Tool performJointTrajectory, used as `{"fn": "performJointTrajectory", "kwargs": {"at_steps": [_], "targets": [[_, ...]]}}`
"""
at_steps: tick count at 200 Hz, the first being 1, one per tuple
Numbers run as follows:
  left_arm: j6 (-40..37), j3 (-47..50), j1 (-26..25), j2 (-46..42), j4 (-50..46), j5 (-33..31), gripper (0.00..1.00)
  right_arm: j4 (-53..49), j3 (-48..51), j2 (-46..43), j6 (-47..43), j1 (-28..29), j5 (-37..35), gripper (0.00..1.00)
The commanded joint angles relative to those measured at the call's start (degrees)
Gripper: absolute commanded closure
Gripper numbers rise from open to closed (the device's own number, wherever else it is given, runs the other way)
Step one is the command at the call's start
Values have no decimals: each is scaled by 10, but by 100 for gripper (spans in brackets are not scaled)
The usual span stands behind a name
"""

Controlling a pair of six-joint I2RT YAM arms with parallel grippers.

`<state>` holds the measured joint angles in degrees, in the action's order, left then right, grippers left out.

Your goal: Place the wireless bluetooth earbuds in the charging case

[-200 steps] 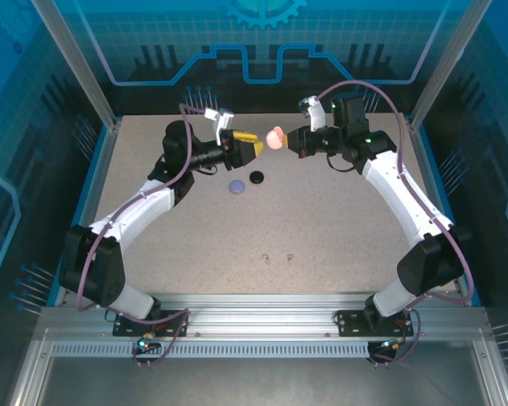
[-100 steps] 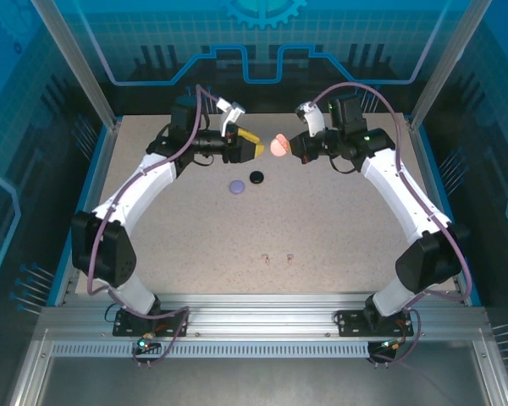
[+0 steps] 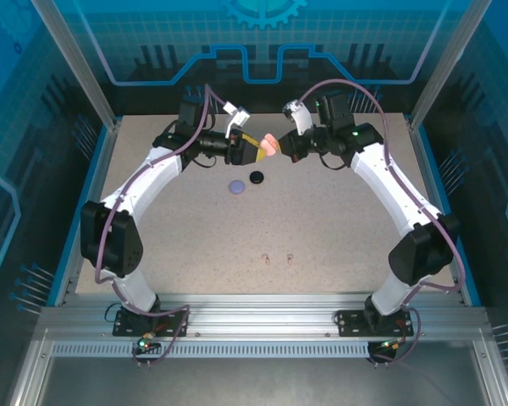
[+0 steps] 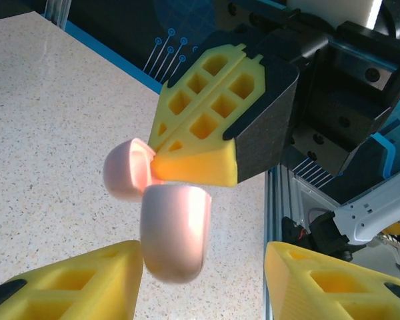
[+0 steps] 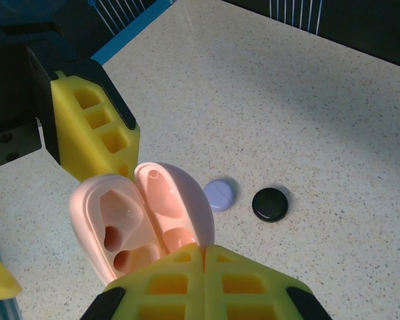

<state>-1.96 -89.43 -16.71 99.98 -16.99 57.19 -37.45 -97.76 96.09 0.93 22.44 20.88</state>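
Both sets of my jaws meet above the far part of the desk. My right jaws are clenched on the pink charging case, which hangs open in the air with empty hollows. My left jaws stand released, one at each side of its lower shell. I should close them slowly on this shell only, while the right jaws hold firm. Two tiny earbuds lie on the desk, side by side, nearer to me.
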Motion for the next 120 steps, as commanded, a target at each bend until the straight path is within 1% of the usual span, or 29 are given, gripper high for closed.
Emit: {"fn": "performJointTrajectory", "kwargs": {"at_steps": [1, 57, 120], "targets": [[-18, -23, 3, 9, -26, 31, 48, -20, -25, 9, -13, 10, -5, 100], [-55, -57, 3, 28, -92, 49, 53, -40, -40, 16, -31, 14, -3, 100], [-77, -65, 3, 39, -120, 47, 55, -47, -45, 14, -39, 16, 4, 100]]}}
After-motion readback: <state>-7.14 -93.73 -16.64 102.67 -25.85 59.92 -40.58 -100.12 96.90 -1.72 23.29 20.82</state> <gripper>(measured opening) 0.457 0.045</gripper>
